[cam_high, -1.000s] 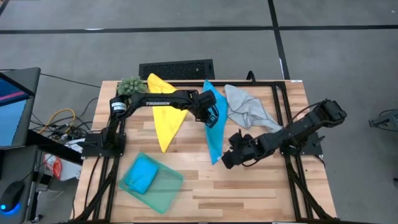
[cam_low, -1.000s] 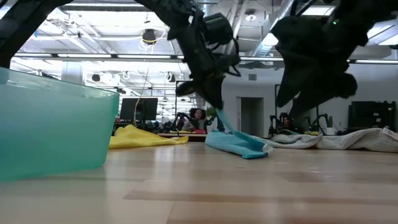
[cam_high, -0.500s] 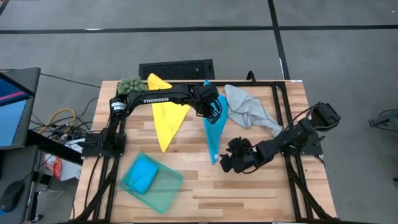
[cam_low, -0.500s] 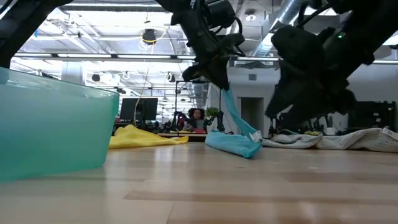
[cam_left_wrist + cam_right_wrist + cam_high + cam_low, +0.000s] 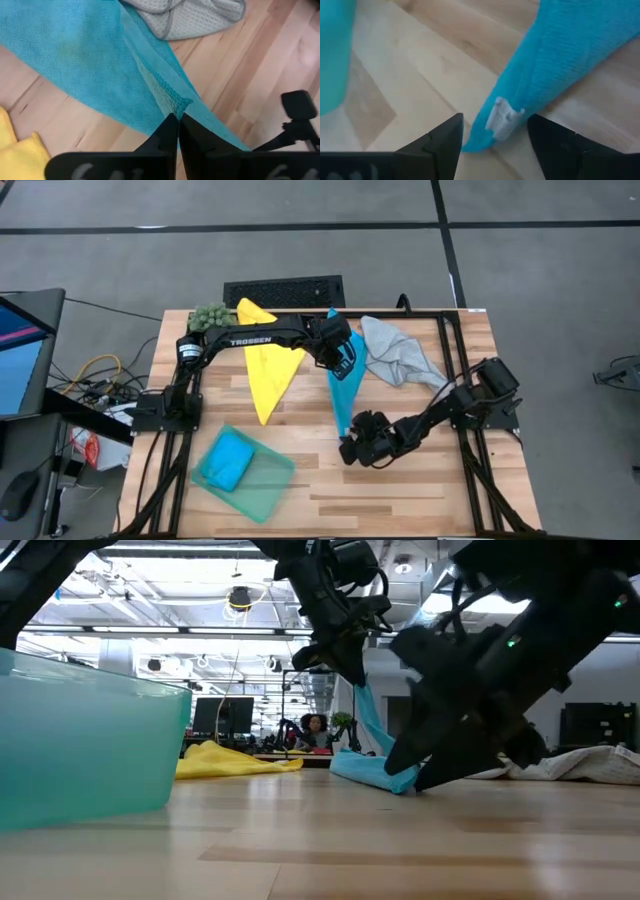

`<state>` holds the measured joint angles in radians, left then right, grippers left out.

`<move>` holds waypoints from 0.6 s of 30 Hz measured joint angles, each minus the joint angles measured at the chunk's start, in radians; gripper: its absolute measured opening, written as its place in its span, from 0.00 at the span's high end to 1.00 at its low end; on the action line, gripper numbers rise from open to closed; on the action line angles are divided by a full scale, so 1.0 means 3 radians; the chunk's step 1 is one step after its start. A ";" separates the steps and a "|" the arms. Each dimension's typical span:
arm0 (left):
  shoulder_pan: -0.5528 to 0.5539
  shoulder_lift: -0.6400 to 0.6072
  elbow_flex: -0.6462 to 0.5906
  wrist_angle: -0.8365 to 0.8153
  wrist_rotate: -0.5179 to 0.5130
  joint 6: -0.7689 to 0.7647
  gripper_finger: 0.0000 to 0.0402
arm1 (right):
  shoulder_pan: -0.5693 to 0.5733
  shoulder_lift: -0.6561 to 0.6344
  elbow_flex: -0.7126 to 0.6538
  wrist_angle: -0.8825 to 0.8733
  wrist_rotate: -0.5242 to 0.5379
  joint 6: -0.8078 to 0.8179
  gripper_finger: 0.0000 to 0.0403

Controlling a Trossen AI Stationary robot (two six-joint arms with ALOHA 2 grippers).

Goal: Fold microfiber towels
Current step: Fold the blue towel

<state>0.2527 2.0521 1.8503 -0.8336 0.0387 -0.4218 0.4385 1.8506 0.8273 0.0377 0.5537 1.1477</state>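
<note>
High view: left hand [image 5: 343, 368] pinches blue towel [image 5: 343, 395]; right hand [image 5: 349, 450] open.

The blue towel [image 5: 95, 65] is a soft, matt knit cloth with a stitched hem, and the grey towel [image 5: 200, 15] shows a waffled weave. The tabletop [image 5: 400, 490] is pale, smooth planked wood with a slight sheen. The teal bin [image 5: 85, 745] looks like translucent plastic.

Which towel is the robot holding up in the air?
The bright blue towel in the middle of the table. The left gripper pinches its edge and lifts it, while the yellow towel and the grey towel lie untouched.
</note>
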 joint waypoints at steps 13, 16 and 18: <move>-0.0008 -0.0046 -0.0003 -0.0193 0.0088 0.0058 1.00 | -0.0024 -0.0129 0.0095 -0.0249 -0.0056 0.0186 0.96; -0.0011 -0.0205 -0.0003 -0.0284 0.0172 0.0045 1.00 | -0.0029 -0.0307 0.0094 -0.0415 -0.0173 0.0184 0.97; -0.0014 -0.0350 -0.0001 -0.0426 0.0196 0.0035 1.00 | -0.0011 -0.0512 0.0094 -0.0560 -0.0220 0.0141 0.98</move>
<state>0.2484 1.9470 1.8500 -0.9613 0.0975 -0.4114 0.4353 1.6968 0.8555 -0.1304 0.4877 1.1899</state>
